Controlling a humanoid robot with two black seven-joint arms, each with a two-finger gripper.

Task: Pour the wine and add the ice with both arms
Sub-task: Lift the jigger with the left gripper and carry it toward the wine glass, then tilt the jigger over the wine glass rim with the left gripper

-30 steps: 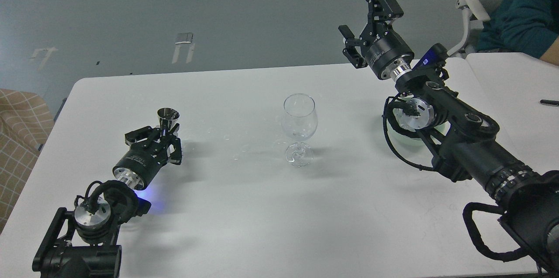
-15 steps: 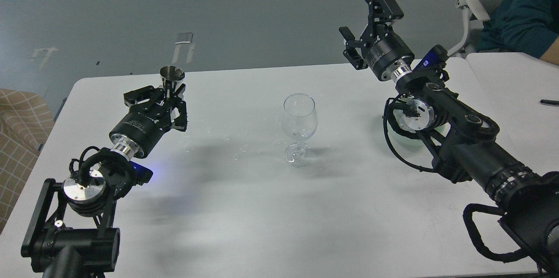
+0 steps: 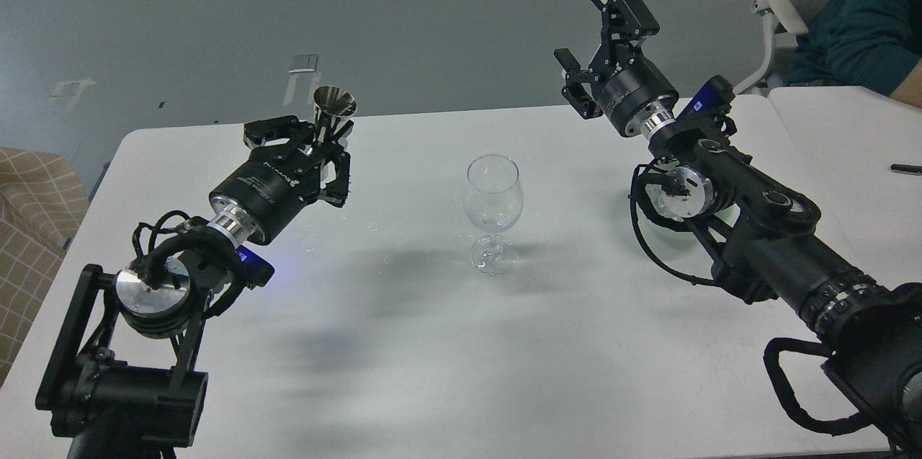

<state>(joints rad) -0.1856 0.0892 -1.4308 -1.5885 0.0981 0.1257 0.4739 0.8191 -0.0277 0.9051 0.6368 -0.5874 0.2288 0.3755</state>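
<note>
A clear stemmed glass (image 3: 493, 203) stands upright at the table's middle. My left gripper (image 3: 317, 144) is shut on a small shiny metal measuring cup (image 3: 333, 104), held upright above the table, left of the glass. Whether it holds wine does not show. My right gripper (image 3: 587, 37) is open and empty, raised above the table's far edge, right of the glass. A pale green bowl (image 3: 652, 225) sits mostly hidden under my right arm. The ice is hidden from view.
The white table (image 3: 432, 344) bears faint clear specks (image 3: 392, 257) left of the glass. A second table with a black pen (image 3: 905, 169) adjoins at the right. A seated person (image 3: 864, 19) and a chair (image 3: 774, 12) are at the far right.
My left gripper has lifted the metal cup off the table and carried it up and right, toward the glass. My right gripper has shifted only slightly.
</note>
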